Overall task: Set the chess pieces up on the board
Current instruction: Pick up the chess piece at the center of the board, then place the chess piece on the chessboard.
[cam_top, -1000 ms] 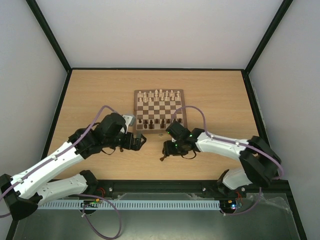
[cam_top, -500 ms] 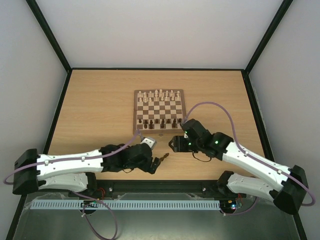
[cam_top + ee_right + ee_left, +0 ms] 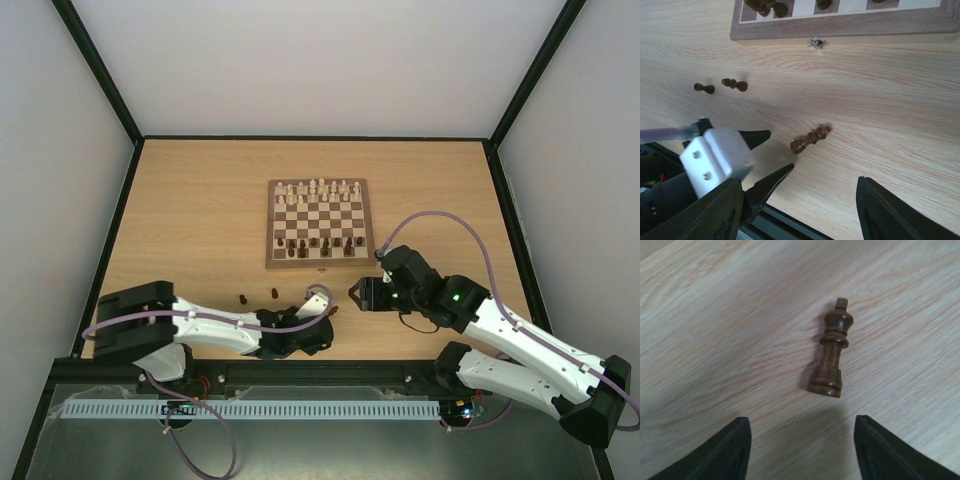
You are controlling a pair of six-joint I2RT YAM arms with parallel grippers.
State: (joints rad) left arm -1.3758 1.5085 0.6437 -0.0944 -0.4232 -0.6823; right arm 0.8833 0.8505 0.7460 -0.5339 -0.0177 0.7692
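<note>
Though left hand (image 3: 801,421) has dropped behind the dark piece (image 3: 832,347), it and right hand (image 3: 799,181) gape empty

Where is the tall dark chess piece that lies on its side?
The tall dark piece lies on the table just ahead of the open left gripper in the left wrist view, on the robot's side of the board.

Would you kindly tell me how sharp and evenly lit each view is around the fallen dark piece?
Left wrist: the dark piece is crisp with a soft shadow to its left; the fingers look soft-edged. Right wrist: tabletop grain sharp, the near left gripper blurred. Top external: even light, no glare.
</note>
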